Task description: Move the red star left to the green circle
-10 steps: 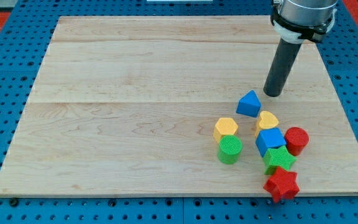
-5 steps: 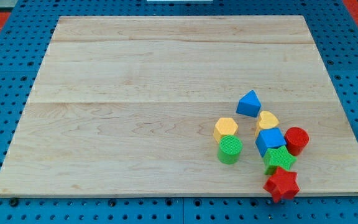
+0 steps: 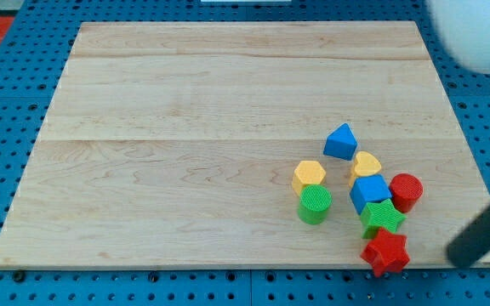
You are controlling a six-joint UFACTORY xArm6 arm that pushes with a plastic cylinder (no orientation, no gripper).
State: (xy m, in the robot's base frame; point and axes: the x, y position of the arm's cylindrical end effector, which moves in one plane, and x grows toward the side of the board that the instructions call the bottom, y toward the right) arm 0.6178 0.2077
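Observation:
The red star lies at the bottom edge of the wooden board, at the view's lower right. The green circle stands to its upper left, below a yellow hexagon. A green star touches the red star from above. My rod shows blurred at the view's lower right, and my tip is right of the red star, apart from it, over the board near its lower right corner.
A blue cube, a yellow heart, a red cylinder and a blue triangle cluster above the green star. A blurred white part of the arm fills the view's top right corner.
My rod left the spot above the blue triangle, went out past the view's right edge, and now comes in at the lower right beside the red star. No block has moved.

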